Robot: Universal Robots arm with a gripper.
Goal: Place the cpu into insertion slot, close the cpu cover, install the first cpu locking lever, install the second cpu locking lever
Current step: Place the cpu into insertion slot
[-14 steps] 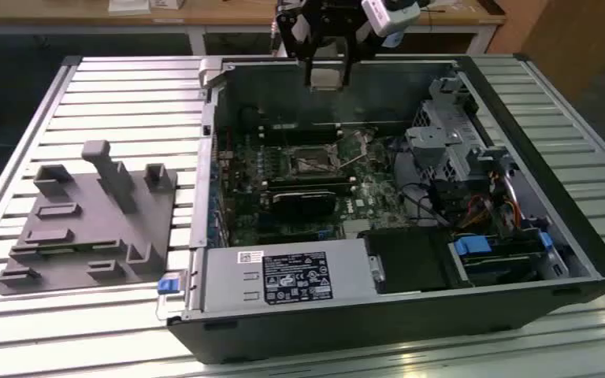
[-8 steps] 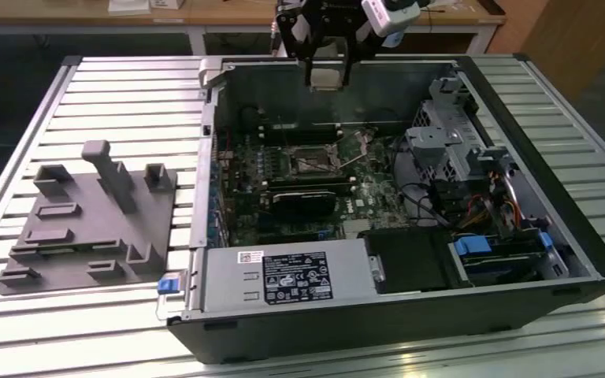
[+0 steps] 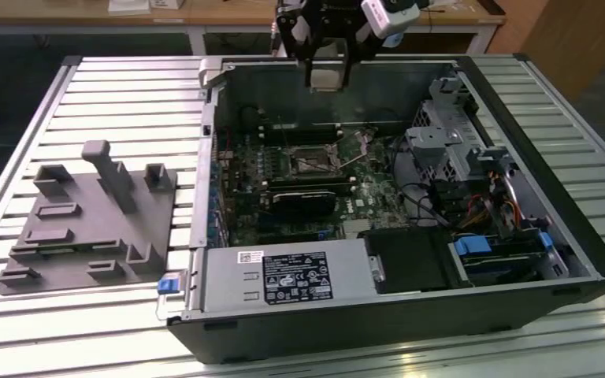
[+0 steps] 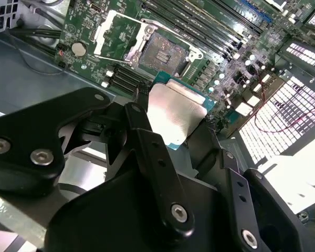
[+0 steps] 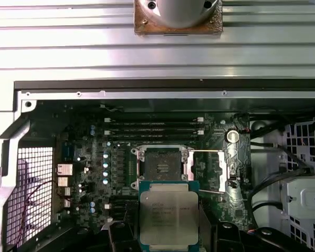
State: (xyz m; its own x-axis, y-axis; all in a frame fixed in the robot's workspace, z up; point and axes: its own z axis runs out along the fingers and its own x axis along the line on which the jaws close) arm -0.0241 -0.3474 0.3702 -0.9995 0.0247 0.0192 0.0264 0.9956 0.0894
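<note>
While it hangs above the far end of the open computer case (image 3: 387,315) in the exterior view, the gripper (image 4: 172,134) has its two black fingers (image 4: 142,123) drawn in tight on opposite edges of the cpu (image 4: 174,107), so the chip sits clamped between them in both wrist views. Well below the cpu and apart from it, the socket (image 5: 160,167) on the green board (image 5: 94,163) lies bare. The cpu cover (image 5: 210,170) is swung open and lies just beside the socket.
</note>
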